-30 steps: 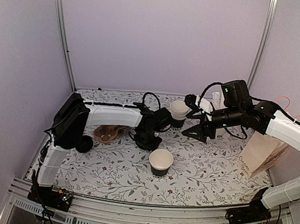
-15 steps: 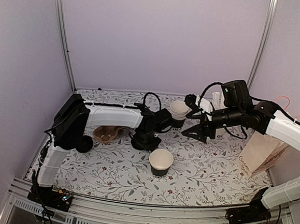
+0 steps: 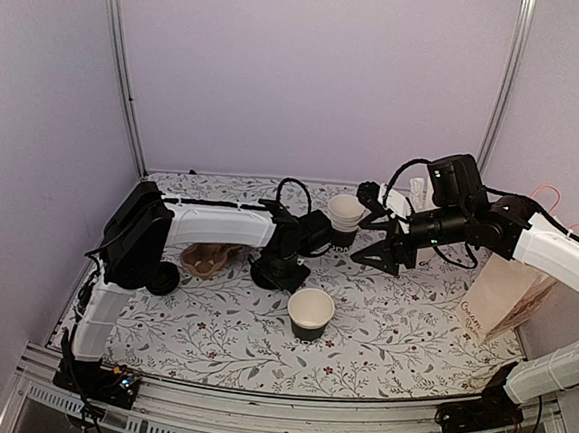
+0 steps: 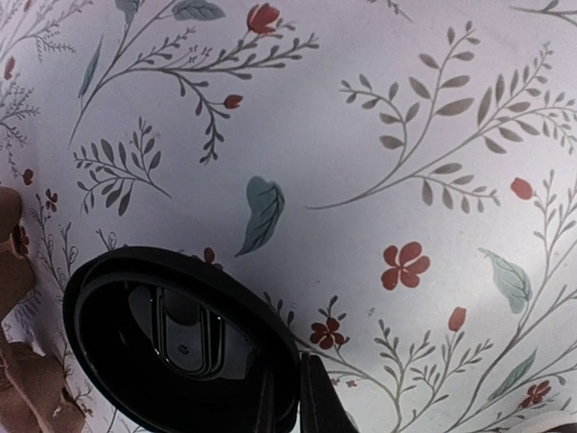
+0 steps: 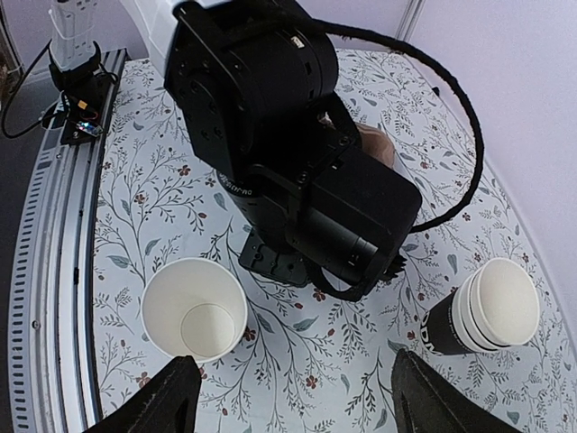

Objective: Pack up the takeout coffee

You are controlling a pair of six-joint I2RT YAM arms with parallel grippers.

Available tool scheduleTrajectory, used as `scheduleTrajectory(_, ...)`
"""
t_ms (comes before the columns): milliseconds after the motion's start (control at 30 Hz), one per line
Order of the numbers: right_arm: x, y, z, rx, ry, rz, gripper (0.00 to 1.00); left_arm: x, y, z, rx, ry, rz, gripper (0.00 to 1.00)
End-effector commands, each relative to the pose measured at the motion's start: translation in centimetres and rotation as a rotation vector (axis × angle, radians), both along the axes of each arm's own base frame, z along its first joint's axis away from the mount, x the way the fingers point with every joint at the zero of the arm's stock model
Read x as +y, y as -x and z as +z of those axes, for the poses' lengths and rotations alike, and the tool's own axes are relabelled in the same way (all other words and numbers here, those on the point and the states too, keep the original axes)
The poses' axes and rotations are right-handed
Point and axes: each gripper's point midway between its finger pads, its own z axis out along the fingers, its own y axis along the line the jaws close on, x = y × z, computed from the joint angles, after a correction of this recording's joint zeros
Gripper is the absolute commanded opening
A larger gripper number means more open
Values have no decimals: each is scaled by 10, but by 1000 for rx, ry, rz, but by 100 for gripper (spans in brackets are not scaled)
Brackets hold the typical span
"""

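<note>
A small paper cup (image 3: 310, 311), white above a black lower band, stands lidless on the flowered table; it also shows in the right wrist view (image 5: 194, 311). My left gripper (image 3: 278, 267) is low over the table behind and left of the cup. It is shut on the rim of a black plastic lid (image 4: 180, 343), one finger (image 4: 315, 401) outside the rim. My right gripper (image 3: 375, 239) hovers open and empty to the cup's right and behind it, its own jaws (image 5: 302, 397) spread wide above the table just to the right of the stack.
A stack of nested lidless cups (image 3: 344, 219) stands behind the left gripper, and shows in the right wrist view (image 5: 487, 316). A brown cardboard cup carrier (image 3: 206, 258) lies at the left. A paper bag (image 3: 504, 294) stands at the right. A white cup with sticks (image 3: 417, 194) is far back.
My left gripper, with the lid in it, has shifted slightly left. The right arm and the cups have not moved.
</note>
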Motion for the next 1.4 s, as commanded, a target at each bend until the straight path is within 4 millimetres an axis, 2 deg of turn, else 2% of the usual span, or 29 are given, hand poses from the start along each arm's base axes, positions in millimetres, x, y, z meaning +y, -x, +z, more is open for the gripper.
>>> scheduleTrajectory(0,-2,3,6,0,-16,4,76,-2,-5,31,-63,15,8,4)
scheduleTrajectory(100,-3,3,8,-5,-16,3,76,-5,-9,68,-114,91,2,2)
scheduleTrajectory(200,-3,2,16,-23,-19,4,76,-18,-6,112,-136,242,-33,0)
scheduleTrajectory(400,3,12,64,-36,-65,77,77,-45,10,202,-184,572,-137,0)
scheduleTrajectory(433,4,14,72,-40,-80,86,78,-47,16,224,-202,643,-158,0)
scheduleTrajectory(500,7,18,87,-41,-115,108,83,-49,27,253,-212,782,-184,0)
scheduleTrajectory(533,8,20,92,-39,-131,117,86,-49,29,260,-200,850,-177,0)
scheduleTrajectory(567,9,24,97,-36,-150,137,89,-43,33,281,-195,951,-181,0)
scheduleTrajectory(600,10,25,99,-37,-160,145,92,-41,38,291,-175,1041,-192,0)
scheduleTrajectory(733,17,29,102,-33,-196,192,95,-24,66,343,-146,1391,-305,0)
scheduleTrajectory(833,22,31,111,-30,-226,225,97,-11,79,360,-113,1515,-374,0)
scheduleTrajectory(1000,34,28,128,-38,-263,266,99,-5,100,376,-70,1653,-468,0)
scheduleTrajectory(1233,57,6,146,-62,-282,182,99,-4,105,385,-19,1766,-486,0)
scheduleTrajectory(1367,67,2,141,-44,-274,184,99,-3,110,393,15,1832,-506,0)
